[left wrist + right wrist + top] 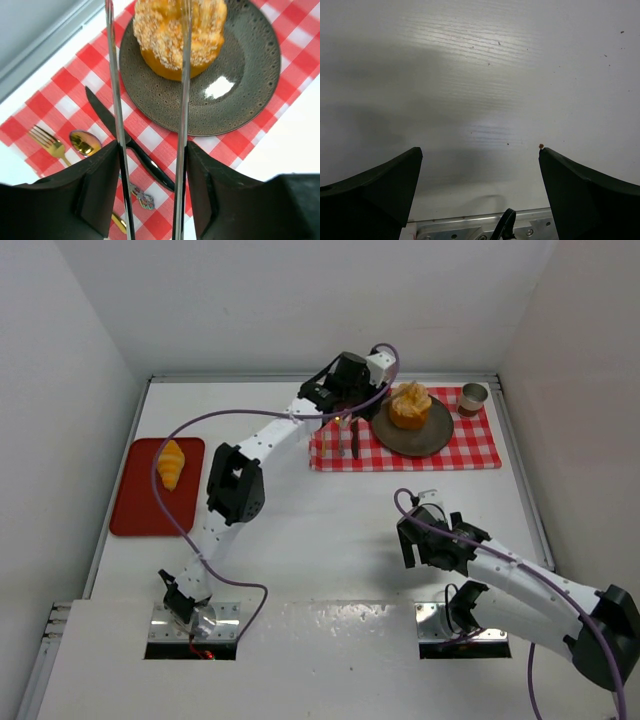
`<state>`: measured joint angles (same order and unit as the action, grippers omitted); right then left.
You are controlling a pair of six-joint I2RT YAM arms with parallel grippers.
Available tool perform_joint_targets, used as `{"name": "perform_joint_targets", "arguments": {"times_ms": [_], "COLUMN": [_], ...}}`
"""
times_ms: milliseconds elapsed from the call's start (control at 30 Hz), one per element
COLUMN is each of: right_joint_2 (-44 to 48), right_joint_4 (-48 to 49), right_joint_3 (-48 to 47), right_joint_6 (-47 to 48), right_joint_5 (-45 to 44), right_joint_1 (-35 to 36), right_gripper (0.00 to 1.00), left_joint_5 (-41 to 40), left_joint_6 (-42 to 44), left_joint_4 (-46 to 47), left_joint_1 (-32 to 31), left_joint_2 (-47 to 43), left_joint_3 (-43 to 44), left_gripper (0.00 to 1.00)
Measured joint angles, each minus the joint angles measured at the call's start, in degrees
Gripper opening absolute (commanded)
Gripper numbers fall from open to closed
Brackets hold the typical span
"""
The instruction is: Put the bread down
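Golden-orange and round, with fluted sides and a pale crumbly topping, the bundt-shaped bread [177,35] sits upright on the dark speckled ceramic plate [250,75], toward the plate's 11 o'clock rim. The plate rests on a red-and-white checked cloth [470,445] at about 1 o'clock on the white tabletop [330,530]. The left claw [147,125] hangs over the plate with its two long thin metal blades spread apart, released, gripping nothing. A black-handled knife [125,145], gold spoon [85,142] and gold fork [47,142] lie at the plate's 8 o'clock. The right claw [480,150] gapes wide over bare tabletop at 5 o'clock. A golden croissant [172,462] lies on a red rectangular tray [140,510] at 9 o'clock.
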<state>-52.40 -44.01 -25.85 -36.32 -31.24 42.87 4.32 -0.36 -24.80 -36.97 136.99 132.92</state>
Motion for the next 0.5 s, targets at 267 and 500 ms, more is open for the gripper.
{"name": "perform_joint_targets", "arguments": {"times_ms": [267, 500], "right_joint_2": [0.7, 0.7], "right_joint_4": [0.0, 1.8], "right_joint_3": [-0.2, -1.1], "right_joint_6": [-0.3, 1.0], "right_joint_5": [0.6, 2.5], "right_joint_1": [0.0, 0.0], "right_gripper": [1.0, 1.0], "left_joint_5": [2.1, -0.8], "left_joint_6": [-1.5, -1.9], "left_joint_4": [-4.3, -7.4], "left_joint_1": [7.3, 27.2], "left_joint_2": [-15.1, -42.6], "left_joint_3": [-8.3, -35.8], "left_gripper": [0.53, 0.59]}}
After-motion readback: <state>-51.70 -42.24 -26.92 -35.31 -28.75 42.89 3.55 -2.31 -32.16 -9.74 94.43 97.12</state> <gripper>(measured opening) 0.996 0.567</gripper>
